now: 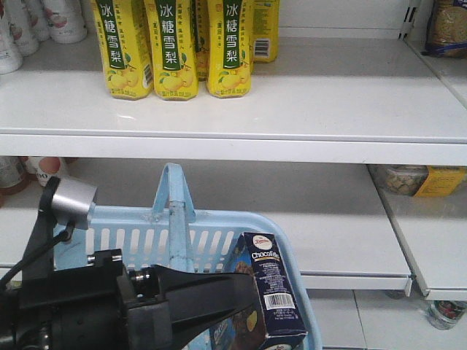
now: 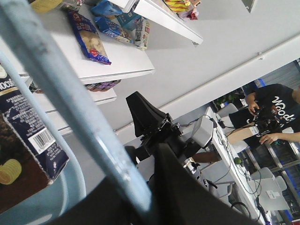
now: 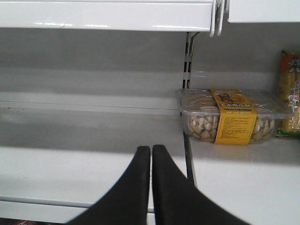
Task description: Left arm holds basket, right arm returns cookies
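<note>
A light blue plastic basket point(image 1: 131, 237) hangs in front of the shelves with its handle point(image 1: 175, 204) upright. A dark blue chocolate cookie box point(image 1: 271, 292) stands in its right corner and also shows in the left wrist view point(image 2: 23, 140). My left gripper point(image 1: 237, 295) reaches in from the lower left. In the left wrist view it point(image 2: 140, 192) is shut on the basket's blue handle bar point(image 2: 70, 93). My right gripper point(image 3: 151, 147) is shut and empty, and points at the lower white shelf point(image 3: 70, 164).
Yellow drink cartons point(image 1: 175, 44) and white bottles point(image 1: 29, 25) stand on the upper shelf. A clear cookie tray with a yellow label point(image 3: 229, 117) sits on the lower shelf to the right point(image 1: 416, 179), past a shelf divider point(image 3: 186, 154). A person point(image 2: 276, 112) sits at a desk behind.
</note>
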Robot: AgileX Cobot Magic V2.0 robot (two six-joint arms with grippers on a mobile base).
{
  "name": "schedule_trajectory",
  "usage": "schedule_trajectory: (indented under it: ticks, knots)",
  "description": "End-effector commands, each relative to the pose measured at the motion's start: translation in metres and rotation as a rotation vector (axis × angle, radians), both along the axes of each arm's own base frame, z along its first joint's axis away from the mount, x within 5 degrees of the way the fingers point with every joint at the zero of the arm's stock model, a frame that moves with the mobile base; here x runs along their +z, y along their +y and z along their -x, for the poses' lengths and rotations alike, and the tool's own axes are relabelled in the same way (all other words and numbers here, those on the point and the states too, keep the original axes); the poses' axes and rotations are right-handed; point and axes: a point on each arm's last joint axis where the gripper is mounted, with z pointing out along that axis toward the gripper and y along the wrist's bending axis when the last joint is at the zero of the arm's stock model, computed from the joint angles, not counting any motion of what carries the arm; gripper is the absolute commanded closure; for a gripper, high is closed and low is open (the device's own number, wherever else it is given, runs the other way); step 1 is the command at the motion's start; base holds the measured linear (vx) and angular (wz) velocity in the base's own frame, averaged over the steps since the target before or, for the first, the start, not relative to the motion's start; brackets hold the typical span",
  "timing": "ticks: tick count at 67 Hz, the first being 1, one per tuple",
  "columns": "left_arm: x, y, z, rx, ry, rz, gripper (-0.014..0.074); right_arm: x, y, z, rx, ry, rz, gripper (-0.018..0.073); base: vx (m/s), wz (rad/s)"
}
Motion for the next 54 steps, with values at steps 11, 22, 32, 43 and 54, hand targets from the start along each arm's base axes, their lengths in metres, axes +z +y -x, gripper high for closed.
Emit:
schedule_trajectory:
  ticks: [11,22,32,43,54]
  knots:
    - [0.0185,0.0006,0.0043,-0.023,0.002,0.083,0.0603,0.006,-0.0004,0.0002,-0.006,-0.077,0.006,0.0567,0.04,-0.02]
    - [0.0185,0.0006,0.0043,-0.023,0.002,0.083,0.0603,0.006,-0.0004,0.0002,-0.006,-0.077,0.006,0.0567,0.05,-0.02]
    - [0.0185,0.0006,0.0043,-0.023,0.002,0.083,0.0603,0.006,-0.0004,0.0002,-0.006,-0.077,0.006,0.0567,0.06,-0.05]
    - [0.0185,0.0006,0.0043,-0.023,0.002,0.083,0.0603,0.006,-0.0004,0.0002,-0.006,-0.077,0.006,0.0567,0.05,-0.04]
    - [0.0185,0.0007,0.0041,-0.022,0.002,0.083,0.0603,0.006,-0.0004,0.0002,-0.006,-0.077,0.006,0.0567,0.01,0.03]
